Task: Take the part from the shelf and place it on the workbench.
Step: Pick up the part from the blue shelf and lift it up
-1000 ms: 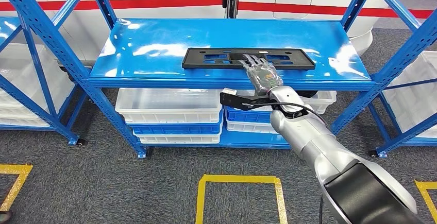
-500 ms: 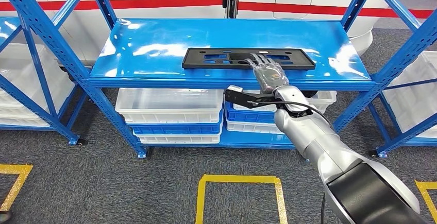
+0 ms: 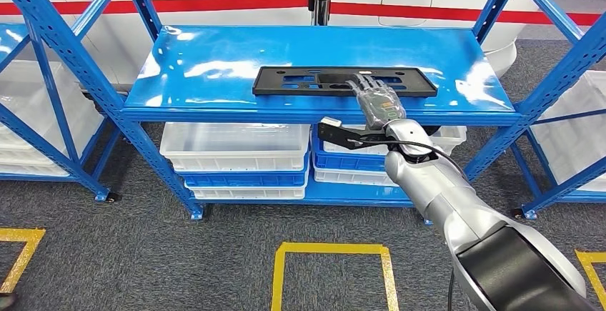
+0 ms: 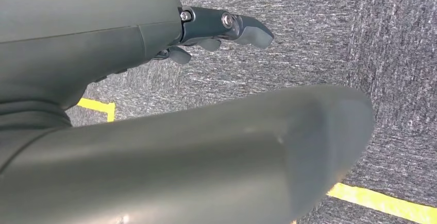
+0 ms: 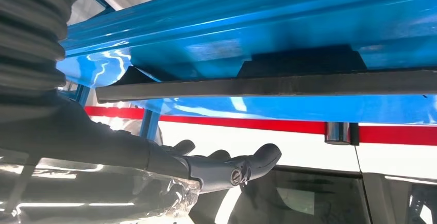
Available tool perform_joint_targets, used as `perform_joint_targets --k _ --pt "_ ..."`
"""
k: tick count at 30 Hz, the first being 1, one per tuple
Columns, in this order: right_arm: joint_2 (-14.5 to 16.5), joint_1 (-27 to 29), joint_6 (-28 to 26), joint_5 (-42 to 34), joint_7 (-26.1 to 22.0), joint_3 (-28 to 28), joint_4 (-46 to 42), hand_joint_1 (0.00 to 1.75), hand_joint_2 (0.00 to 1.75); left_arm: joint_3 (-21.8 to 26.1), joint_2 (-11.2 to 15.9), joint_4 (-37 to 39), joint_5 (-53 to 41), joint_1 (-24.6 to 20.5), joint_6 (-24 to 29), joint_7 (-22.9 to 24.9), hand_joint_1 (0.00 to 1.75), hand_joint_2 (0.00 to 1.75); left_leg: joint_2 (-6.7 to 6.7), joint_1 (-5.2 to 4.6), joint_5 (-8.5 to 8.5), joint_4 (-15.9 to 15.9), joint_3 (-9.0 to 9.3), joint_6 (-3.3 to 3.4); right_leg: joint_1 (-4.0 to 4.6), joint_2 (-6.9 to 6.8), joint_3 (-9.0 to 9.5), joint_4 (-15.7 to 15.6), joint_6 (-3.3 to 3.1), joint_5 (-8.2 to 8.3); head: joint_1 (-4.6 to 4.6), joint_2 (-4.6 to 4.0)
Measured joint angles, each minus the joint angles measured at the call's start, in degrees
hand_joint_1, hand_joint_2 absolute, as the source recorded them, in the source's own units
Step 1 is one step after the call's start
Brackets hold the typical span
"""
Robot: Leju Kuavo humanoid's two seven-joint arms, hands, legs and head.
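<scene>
My right hand (image 3: pixel 379 101) hovers flat, fingers spread and holding nothing, over the near edge of the black part (image 3: pixel 300 81) lying on the blue shelf (image 3: pixel 214 68); my left hand (image 4: pixel 221 28) hangs above the carpet, its grip unclear.

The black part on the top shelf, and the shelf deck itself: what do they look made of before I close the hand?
Black part: looks like matte moulded plastic, flat with cut-out slots and no glare, though painted metal can't be ruled out.
Shelf deck: likely sheet metal with glossy blue paint, showing bright reflections.
</scene>
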Motion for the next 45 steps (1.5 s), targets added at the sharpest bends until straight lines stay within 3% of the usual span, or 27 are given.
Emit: perform_joint_targets --k 4,8,10,12,13,14,15,17,18,20,21,24,25,27,28,29,30,31,33,34,38,40,42,44,45 --pt "-0.1 0.0 0.0 0.4 0.0 -0.1 0.0 0.0 1.75 0.0 0.0 0.0 -0.1 -0.1 0.0 0.3 0.0 0.0 -0.01 -0.06 -0.06 0.1 -0.05 0.03 -0.09 0.0 0.02 -0.1 0.08 0.06 0.0 0.0" --pt "0.0 -0.1 0.0 0.6 0.2 -0.3 -0.1 0.0 1.75 0.0 0.3 0.0 -0.3 -0.2 0.0 0.4 0.0 0.0 0.12 0.45 0.3 -0.8 0.31 0.98 -0.65 0.0 -0.58 0.3 0.57 -0.02 0.01 0.0" --pt "-0.1 -0.2 0.0 0.7 0.3 -0.4 -0.2 0.0 1.75 0.0 0.3 0.0 -0.5 -0.4 0.0 0.3 0.0 0.0 0.31 0.9 0.73 -1.7 0.72 1.35 -0.24 0.01 -3.62 5.6 -0.24 -2.11 0.29 0.0" --pt "-0.3 0.1 0.0 0.8 0.3 -0.5 -0.2 0.0 1.75 0.0 0.2 0.0 -0.5 -0.5 0.0 0.3 0.0 0.0 0.35 0.86 0.69 -1.7 0.71 1.56 -0.15 0.02 -8.63 14.1 -0.96 -4.68 0.36 0.0" --pt "-0.4 0.4 0.0 0.8 0.3 -0.5 -0.2 0.0 1.75 0.0 0.3 0.0 -0.6 -0.5 0.0 0.3 0.0 0.0 0.29 0.84 0.6 -1.7 0.74 1.53 -0.11 0.02 -10.63 17.0 -0.93 -5.12 0.35 0.0" --pt "-0.5 0.6 0.0 0.9 0.3 -0.5 -0.2 0.0 1.75 0.0 0.3 0.0 -0.6 -0.5 -0.1 0.3 0.0 0.0 0.19 0.84 0.48 -1.7 0.82 1.42 -0.09 0.01 -11.55 17.7 -0.65 -4.61 0.37 0.0" --pt "-0.6 0.8 0.0 1.0 0.3 -0.6 -0.2 0.0 1.75 0.0 0.3 0.0 -0.6 -0.5 -0.1 0.3 0.0 0.0 0.09 0.86 0.29 -1.6 0.98 1.21 -0.09 0.0 -11.2 15.8 -0.18 -3.16 0.38 0.0" --pt "-0.8 0.7 0.0 1.0 0.3 -0.8 -0.2 0.0 1.75 0.0 0.3 0.0 -0.6 -0.5 -0.2 0.3 0.0 0.0 -0.02 0.8 -0.42 -1.2 1.26 0.52 -0.24 -0.17 -7.94 7.7 0.66 0.79 0.49 0.0" --pt "-0.8 0.7 0.0 1.0 0.3 -0.9 -0.2 0.0 1.75 0.0 0.3 0.0 -0.6 -0.5 -0.2 0.3 0.0 0.0 0.01 0.72 -0.97 -0.8 1.27 0.12 -0.3 -0.19 -6.36 4.2 0.55 2.23 0.49 0.0" --pt "-0.8 0.8 0.0 1.1 0.3 -0.9 -0.2 0.0 1.75 0.0 0.3 0.0 -0.6 -0.6 -0.2 0.2 0.0 0.0 0.13 0.59 -1.85 -0.1 1.18 -0.58 -0.08 -0.15 -4.91 1.3 -0.47 3.1 0.31 0.0" --pt "-0.7 0.9 0.0 1.1 0.3 -0.9 -0.2 0.0 1.75 0.0 0.4 0.0 -0.6 -0.6 -0.1 0.2 0.0 0.0 0.21 0.69 -2.16 0.0 1.24 -0.82 0.06 -0.02 -4.86 1.4 -1.17 2.99 0.15 0.0" --pt "-0.8 1.0 -0.1 1.1 0.3 -1.0 -0.2 0.0 1.75 0.0 0.5 0.0 -0.6 -0.7 0.0 0.2 0.0 0.0 0.34 1.26 -3.55 2.4 0.52 -1.85 -0.16 0.27 -4.23 1.3 -2.39 2.47 -0.02 0.0" --pt "-0.8 1.0 -0.1 1.1 0.3 -1.0 -0.2 0.0 1.75 0.0 0.5 0.0 -0.6 -0.7 0.0 0.2 0.0 0.0 0.34 1.5 -4.71 5.3 -0.87 -2.34 -0.25 0.35 -3.87 1.3 -2.74 2.21 -0.08 0.0" --pt "-0.7 1.0 -0.1 1.1 0.3 -1.1 -0.2 0.0 1.75 0.0 0.5 0.0 -0.6 -0.8 0.0 0.2 0.0 0.0 0.36 1.96 -7.27 13.1 -5.56 -3.18 -0.09 0.47 -3.2 1.3 -3.28 1.6 -0.15 0.0" --pt "-0.7 1.1 -0.1 1.1 0.3 -1.1 -0.2 0.0 1.75 0.0 0.5 0.0 -0.6 -0.8 0.1 0.2 0.0 0.0 0.37 2.14 -7.7 16.2 -7.9 -3.38 0.01 0.54 -2.82 1.3 -3.4 1.25 -0.15 0.0" --pt "-0.7 1.2 -0.1 1.1 0.3 -1.1 -0.2 0.0 1.75 0.0 0.5 0.0 -0.6 -0.7 0.1 0.2 0.0 0.0 0.37 2.25 -6.95 17.3 -9.42 -3.4 0.09 0.63 -2.38 1.3 -3.43 0.87 -0.14 0.0" --pt "-0.7 1.3 -0.1 1.1 0.3 -1.2 -0.2 0.0 1.75 0.0 0.5 0.0 -0.6 -0.7 0.1 0.2 0.0 0.0 0.37 2.28 -5.0 16.2 -9.85 -3.23 0.17 0.72 -1.83 1.3 -3.4 0.46 -0.15 0.0" --pt "-0.7 1.3 -0.2 1.1 0.3 -1.2 -0.3 0.0 1.75 0.0 0.5 0.0 -0.6 -0.7 0.1 0.2 0.0 0.0 0.36 2.22 -2.07 13.0 -9.16 -2.83 0.28 0.78 -1.15 1.3 -3.37 0.0 -0.15 0.0" --pt "-0.6 1.2 -0.4 1.1 0.3 -1.4 -0.4 0.0 1.75 0.0 0.6 0.0 -0.6 -0.7 0.1 0.3 0.0 0.0 0.41 1.81 2.96 5.2 -6.36 -1.52 0.48 0.84 0.09 0.9 -3.22 -0.87 -0.05 0.0" --pt "-0.5 1.2 -0.5 1.2 0.3 -1.4 -0.5 0.0 1.75 0.0 0.7 0.0 -0.6 -0.8 0.1 0.3 0.0 0.0 0.5 1.5 4.03 2.5 -5.17 -0.82 0.5 0.87 0.59 0.6 -3.07 -1.16 -0.03 0.0" --pt "-0.5 1.1 -0.6 1.7 0.3 -1.6 -0.7 0.0 1.75 0.0 0.8 0.0 -0.6 -1.0 0.2 0.3 0.0 0.0 0.96 0.81 3.2 -1.3 -2.73 1.17 1.06 0.68 1.53 0.7 -1.67 -0.97 -0.23 -0.01" --pt "-0.6 0.7 -0.6 2.0 0.3 -1.7 -0.9 0.0 1.75 0.0 0.7 0.0 -0.6 -1.0 0.3 0.3 0.0 0.0 0.87 0.93 3.16 -2.2 -1.44 1.7 1.21 0.57 -0.49 4.3 -1.75 -2.16 -0.11 -0.01" --pt "-0.8 0.6 -0.6 2.1 0.3 -1.7 -1.0 0.34 1.75 0.0 0.6 0.0 -0.6 -1.1 0.2 -0.1 0.0 0.0 0.7 0.99 2.88 -2.4 -0.92 1.87 1.05 0.53 -5.47 11.6 -2.02 -4.34 -0.05 0.0" --pt "-1.1 1.0 -0.5 2.1 0.2 -1.7 -1.0 1.11 1.75 0.0 0.5 0.0 -0.3 -1.1 -0.1 -1.4 0.0 0.0 0.37 1.03 2.39 -2.3 -0.52 1.71 0.83 0.52 -10.12 16.5 -1.84 -5.7 -0.04 0.0" --pt "-1.3 1.1 -0.5 2.1 0.1 -1.8 -1.0 1.36 1.75 0.0 0.4 0.0 0.0 -1.1 -0.4 -2.4 0.0 0.0 0.19 1.07 2.07 -2.3 -0.2 1.47 0.71 0.5 -11.1 16.1 -1.4 -5.1 0.01 0.0"
